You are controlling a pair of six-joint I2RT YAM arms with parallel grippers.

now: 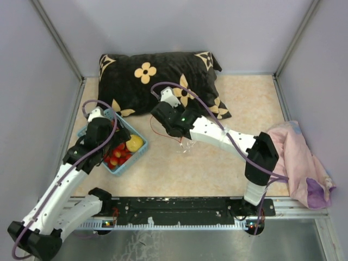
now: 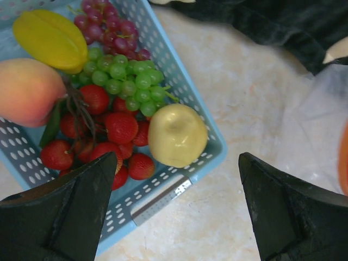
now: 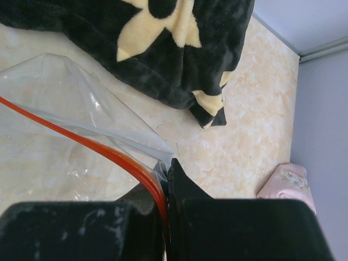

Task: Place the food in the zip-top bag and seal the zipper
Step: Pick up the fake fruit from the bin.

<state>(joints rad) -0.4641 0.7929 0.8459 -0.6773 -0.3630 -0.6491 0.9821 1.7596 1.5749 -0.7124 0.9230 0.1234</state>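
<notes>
The right wrist and top external views show the right gripper (image 3: 167,169) clenched on the zipper (image 3: 81,136); the left gripper (image 2: 178,159) hangs released above the 9 o'clock blue basket (image 2: 163,197).

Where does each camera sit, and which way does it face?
Top external: above and behind the bases, looking down on table, pillow, basket; left arm and right arm show.
Left wrist: on the left arm, looking down at the food in the basket; open left gripper shows.
Right wrist: looks past the right gripper, shut on the zipper, toward the pillow.
Shared: both wrist views catch the zip-top bag.
</notes>
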